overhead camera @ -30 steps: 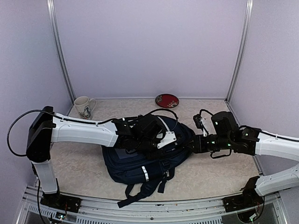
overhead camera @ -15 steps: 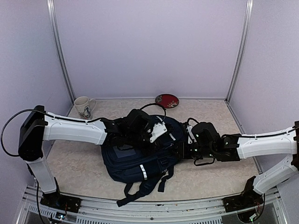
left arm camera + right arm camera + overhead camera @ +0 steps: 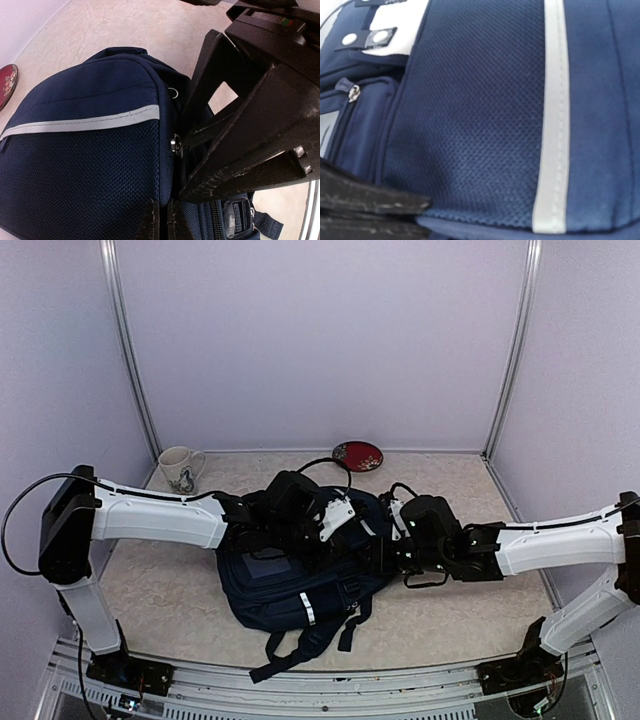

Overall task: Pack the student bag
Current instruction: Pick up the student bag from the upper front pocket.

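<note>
The bag lies flat in the middle of the desk, straps trailing toward the near edge, with both arms reaching in over its far half from either side. That pairing reads as one arm steadying the fabric while the other works at a closure, though the pictures do not settle which does which.

The left end effector sits low on the mesh front panel, its fingers drawn nearly together with only a thin slit between them, right at the seam beside the panel; whether any cloth is pinched there I cannot tell. Just above it a small metal zip pull shows at the seam, which would explain why the fingers are placed there.

The right end effector comes in from the opposite side, and the left wrist view shows its dark fingers spread apart, their tips close to the same seam. Its own camera is pressed so near the bag that it sees little but mesh, a grey stripe and a zipped side pocket.

No books or other contents are visible, and the bag's seams look closed where they show. A mug and a red dish stand at the back of the desk, well apart from the bag.
</note>
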{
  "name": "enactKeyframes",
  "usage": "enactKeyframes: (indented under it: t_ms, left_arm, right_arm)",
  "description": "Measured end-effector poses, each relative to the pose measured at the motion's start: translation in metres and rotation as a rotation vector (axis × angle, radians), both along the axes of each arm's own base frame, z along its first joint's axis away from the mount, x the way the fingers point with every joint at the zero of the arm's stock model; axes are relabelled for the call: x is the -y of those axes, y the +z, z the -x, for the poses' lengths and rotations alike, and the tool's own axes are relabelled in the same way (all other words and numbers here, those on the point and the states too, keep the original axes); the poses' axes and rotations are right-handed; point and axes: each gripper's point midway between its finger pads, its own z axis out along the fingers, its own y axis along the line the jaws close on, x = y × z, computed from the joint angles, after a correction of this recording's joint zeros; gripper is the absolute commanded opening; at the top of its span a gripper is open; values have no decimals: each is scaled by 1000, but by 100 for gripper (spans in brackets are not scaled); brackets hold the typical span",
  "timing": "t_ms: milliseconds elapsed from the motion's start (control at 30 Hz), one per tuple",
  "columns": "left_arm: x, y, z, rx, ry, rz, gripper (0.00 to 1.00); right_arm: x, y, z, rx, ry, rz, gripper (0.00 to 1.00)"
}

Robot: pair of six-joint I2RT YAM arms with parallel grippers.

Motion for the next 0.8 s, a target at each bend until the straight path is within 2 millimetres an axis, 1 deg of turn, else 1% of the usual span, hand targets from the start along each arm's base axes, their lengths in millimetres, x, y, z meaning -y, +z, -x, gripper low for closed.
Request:
enactKeyframes:
  t_ms: [67, 133, 167, 267, 300, 500, 600, 667, 733, 800]
  left_arm:
    - [0, 0, 0, -2, 1, 1, 0]
    - [0, 0, 0, -5, 1, 3, 0]
    - [0, 0, 0, -7, 3, 3, 0]
    - [0, 0, 0, -10, 6, 6, 0]
    - [0, 0, 0, -9, 8, 5, 0]
    - [0, 2, -2, 3, 17, 9, 0]
    - [0, 5, -2, 10, 15, 11, 0]
    - [-1, 6, -1, 22, 9, 7, 0]
    - [-2, 6, 0, 32, 6, 3, 0]
    - [-3, 5, 0, 38, 8, -4, 0]
  right_arm:
    - [0, 0, 0, -3, -4, -4, 47]
    - [0, -3, -2, -10, -17, -2, 47]
    - [0, -4, -3, -13, -27, -1, 44]
    - [1, -11, -8, -26, -61, 16, 28]
    - [1, -12, -10, -31, -74, 21, 25]
    - [8, -13, -14, -31, -122, 43, 13]
    - [11, -8, -9, 6, -67, 35, 11]
    - [9, -7, -8, 27, 2, 44, 13]
    - [6, -8, -7, 35, 53, 63, 15]
    - [4, -11, -11, 36, 70, 90, 15]
